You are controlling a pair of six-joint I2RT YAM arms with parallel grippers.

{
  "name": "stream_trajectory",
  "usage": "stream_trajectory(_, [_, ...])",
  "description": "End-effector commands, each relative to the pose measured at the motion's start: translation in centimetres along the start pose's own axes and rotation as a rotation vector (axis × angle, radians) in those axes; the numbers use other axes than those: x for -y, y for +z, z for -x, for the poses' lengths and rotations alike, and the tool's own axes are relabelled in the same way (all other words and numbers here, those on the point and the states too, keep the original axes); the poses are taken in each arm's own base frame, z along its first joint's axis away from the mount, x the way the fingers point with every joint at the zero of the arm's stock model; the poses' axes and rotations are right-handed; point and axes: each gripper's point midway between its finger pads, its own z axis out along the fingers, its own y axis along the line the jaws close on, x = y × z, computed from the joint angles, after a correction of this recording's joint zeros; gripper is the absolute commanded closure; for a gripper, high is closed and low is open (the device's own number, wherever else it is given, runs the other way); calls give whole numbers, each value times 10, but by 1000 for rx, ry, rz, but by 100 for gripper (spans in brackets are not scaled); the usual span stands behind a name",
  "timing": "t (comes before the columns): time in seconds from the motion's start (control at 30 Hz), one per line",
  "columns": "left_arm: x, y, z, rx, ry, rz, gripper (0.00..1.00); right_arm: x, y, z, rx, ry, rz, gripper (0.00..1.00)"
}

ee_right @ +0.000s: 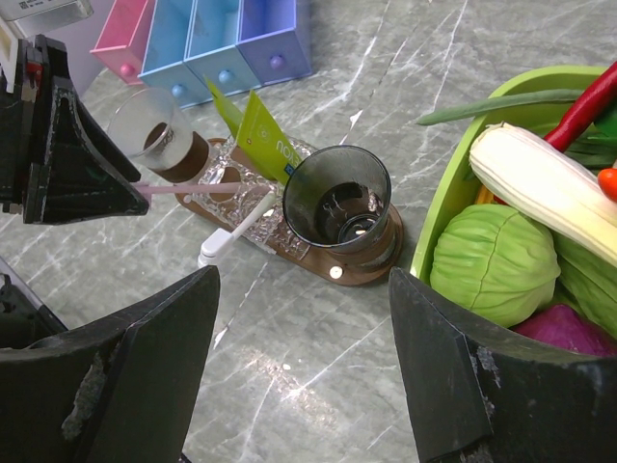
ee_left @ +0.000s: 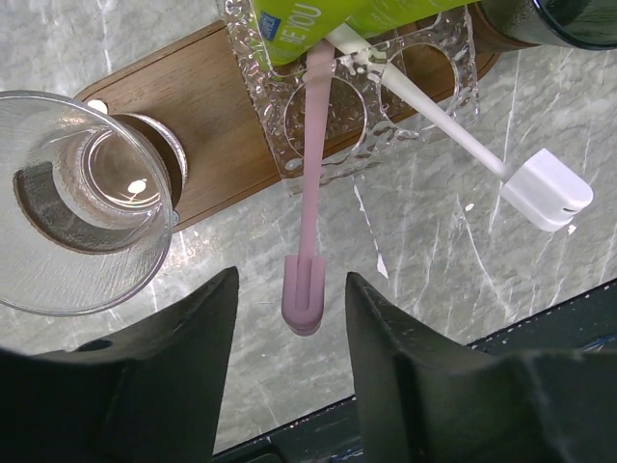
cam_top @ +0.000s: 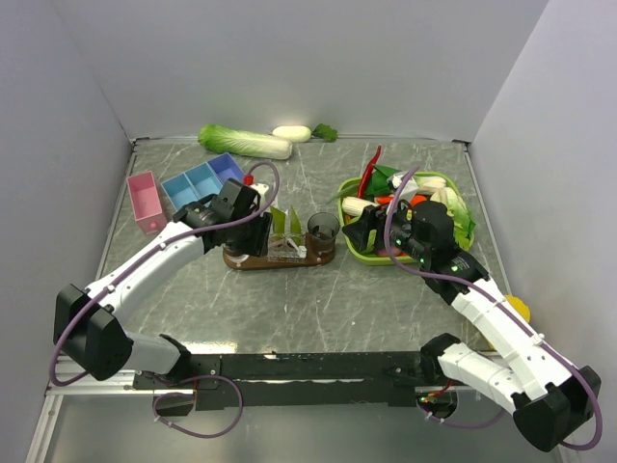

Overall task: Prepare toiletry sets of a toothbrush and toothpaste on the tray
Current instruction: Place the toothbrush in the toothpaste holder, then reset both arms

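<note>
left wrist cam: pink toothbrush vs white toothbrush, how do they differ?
Colour: the pink toothbrush is pale pink, the white toothbrush white.
Pose: pink points straight at the left gripper, its end between the open fingers; white angles off to one side.
End: pink's is narrow, white's a broad block.
Shared: both lie across the clear holder on the tray, free ends overhanging the table.

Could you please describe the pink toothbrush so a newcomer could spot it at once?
Look at the brown wooden tray mid-table, with a clear holder at its middle. Two brushes jut from it: the pink toothbrush is pink throughout, unlike the white toothbrush beside it.
</note>
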Motion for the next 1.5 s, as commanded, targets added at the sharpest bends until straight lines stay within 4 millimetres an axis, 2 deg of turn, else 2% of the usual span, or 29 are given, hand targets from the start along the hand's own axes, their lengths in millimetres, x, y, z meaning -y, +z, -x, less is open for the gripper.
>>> stream_trajectory(0.0, [4, -14, 21, 77, 11, -6, 44, 2, 0, 3, 13, -11, -4, 21])
stream_trajectory(0.17, [6, -20, 28, 118, 13, -17, 34, 1, 1, 2, 2, -5, 2, 20])
stream_trajectory(0.3, [10, -31, 42, 199, 10, -41, 20, 0, 2, 2, -3, 5, 2, 19])
stream_trajectory(0.47, [14, -53, 76, 388, -27, -57, 9, 1, 1, 3, -7, 23, -2, 17])
stream_trajectory(0.53, [12, -63, 88, 461, -55, -48, 1, 2, 0, 5, 1, 38, -9, 14])
stream_trajectory(0.7, [5, -86, 117, 642, -156, -42, 1, 6, -5, 6, 5, 52, -33, 10])
stream_trajectory(0.77, [-1, -90, 121, 681, -192, -27, 1, 8, -9, 10, 23, 56, -50, 9])
stream_trajectory(0.83, [-4, -105, 131, 766, -213, -27, 3, 9, -12, 12, 39, 61, -61, 9])
stream_trajectory(0.87, [-6, -104, 130, 781, -214, -27, 3, 10, -14, 13, 48, 62, -72, 9])
stream_trajectory(0.9, [-5, -116, 135, 835, -221, -42, 3, 12, -15, 13, 52, 62, -81, 9])
stream_trajectory(1.03, [-17, -131, 132, 903, -253, -2, 3, 16, -27, 18, 80, 43, -116, 8])
stream_trajectory(1.13, [-34, -143, 125, 947, -293, 70, 3, 22, -36, 24, 114, 20, -154, 8])
stream_trajectory(1.17, [-41, -142, 120, 951, -305, 99, 3, 23, -38, 25, 121, 15, -163, 8])
stream_trajectory(1.2, [-44, -150, 118, 975, -318, 105, 3, 26, -40, 24, 124, 5, -174, 8])
stream_trajectory(1.47, [-55, -157, 100, 1016, -337, 121, 3, 35, -56, 32, 183, -31, -235, 8])
